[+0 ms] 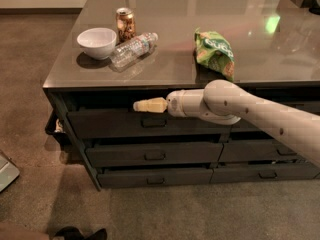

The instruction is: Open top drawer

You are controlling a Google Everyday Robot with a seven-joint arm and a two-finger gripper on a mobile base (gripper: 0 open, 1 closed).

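The gripper [149, 105] hangs in front of the cabinet's left half, just under the overhanging edge of the grey table top [165, 74], with its cream fingers [155, 105] pointing left. They are fully open but, seen edge-on, look like 1 tapered tip, with no gap showing between them and nothing pinched. The tip sits level with the upper edge of the top drawer [110, 125], directly above that drawer's small rectangular loop handle [153, 122] and apart from it; whether the tip touches the front panel cannot be told. The pale arm [260, 116] reaches in from the right and crosses the cabinet's right half. The top drawer is the tall dark front in the left column, immediately below the table top, with a dark strip of shadow above it. Beneath it lie 2 shallower drawers, the middle drawer [120, 155] and the bottom drawer [125, 177], each with a like handle, and further shallow fronts [250, 153] sit in the right column. On the table top stand a white bowl [97, 41] and a can [125, 24] just behind it. A clear plastic bottle [132, 48] lies on its side beside the bowl. A green snack bag [215, 54] lies well to the right, near the front edge. The cabinet stands on a brown floor [30, 84].
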